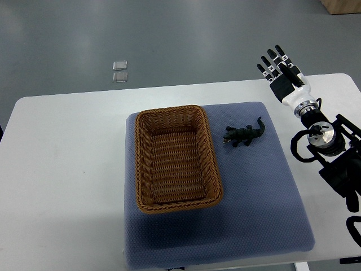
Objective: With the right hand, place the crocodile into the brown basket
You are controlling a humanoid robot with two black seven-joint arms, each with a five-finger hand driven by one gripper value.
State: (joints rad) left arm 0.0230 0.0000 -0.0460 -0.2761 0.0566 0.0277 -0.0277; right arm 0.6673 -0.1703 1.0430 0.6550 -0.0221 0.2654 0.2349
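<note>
Crocodile (243, 135) is lying on the blue mat (254, 197), below and left of the fingers (271, 65) in the top view, clearly apart from them. The right hand (284, 76) hangs over the far right of the white table (67, 169), fingers stretched out straight with small gaps between them, holding nothing and touching nothing. The brown basket (137, 164) sits further left of the fingers, just beside the croc's head.
</note>
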